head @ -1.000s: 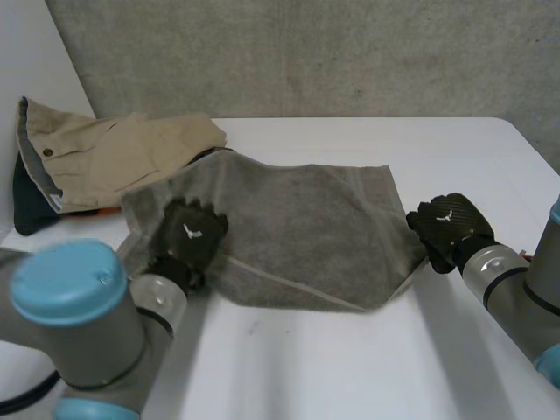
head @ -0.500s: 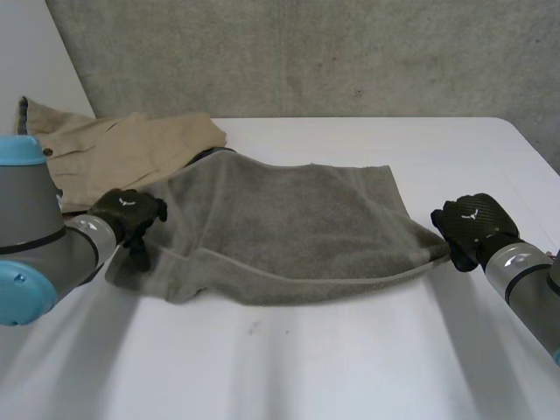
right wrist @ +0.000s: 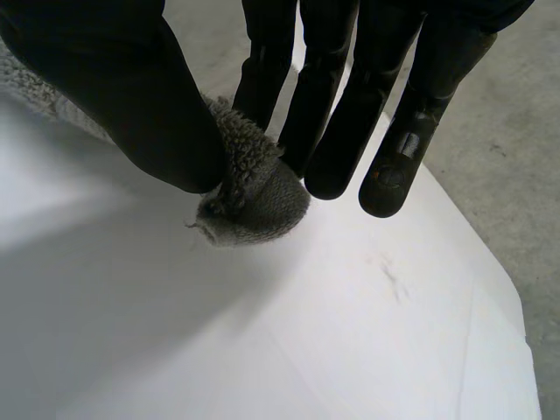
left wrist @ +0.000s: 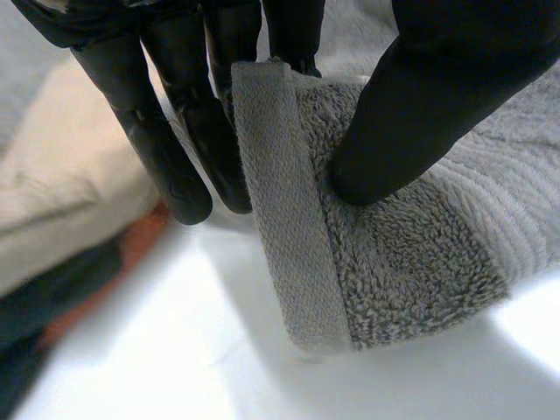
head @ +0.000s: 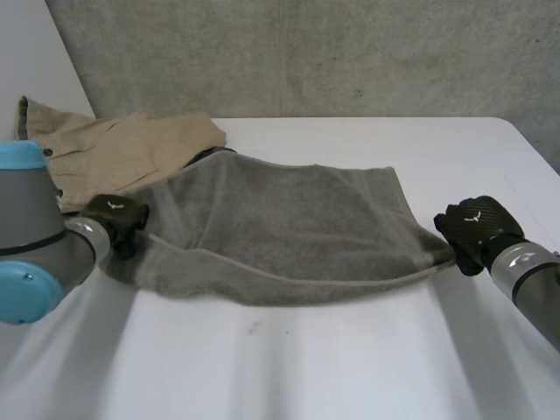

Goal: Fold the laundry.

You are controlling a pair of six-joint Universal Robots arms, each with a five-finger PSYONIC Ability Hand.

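Towel (head: pixel 289 236) stretched; left robot hand (head: pixel 114 214), right robot hand (head: pixel 472 229) pinch; trousers (head: pixel 122 153) part-covered.

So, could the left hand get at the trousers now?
Probably not yet: the left hand pinches a towel corner. The trousers lie close beside it with nothing between, so letting go should free it.

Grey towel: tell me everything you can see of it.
The grey towel is looped terry cloth with a flat woven hem, drawn out wide across the white table, wrinkled along its near edge. The left hand pinches one hemmed corner and the right hand pinches the opposite corner. Near the left hand it meets the beige trousers.
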